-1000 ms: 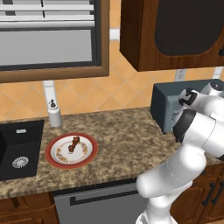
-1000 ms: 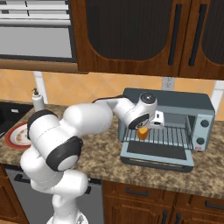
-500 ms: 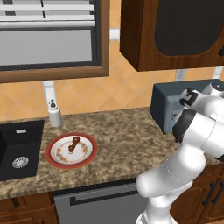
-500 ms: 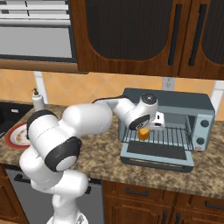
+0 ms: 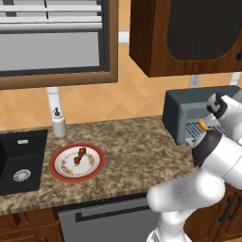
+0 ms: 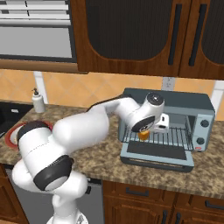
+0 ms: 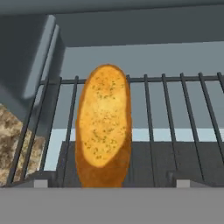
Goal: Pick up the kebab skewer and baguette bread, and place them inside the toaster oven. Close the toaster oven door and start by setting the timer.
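One baguette bread lies unlabelled on the toaster oven rack, claw spread wide.

Baguette bread bottom end cut off.

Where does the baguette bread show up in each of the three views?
Left base view: baguette bread, an orange sliver at the right, at the toaster oven mouth.
Right base view: right of centre, on the wire rack.
Hand view: centre, lying along the rack bars.
Shared landmark: the wire rack.
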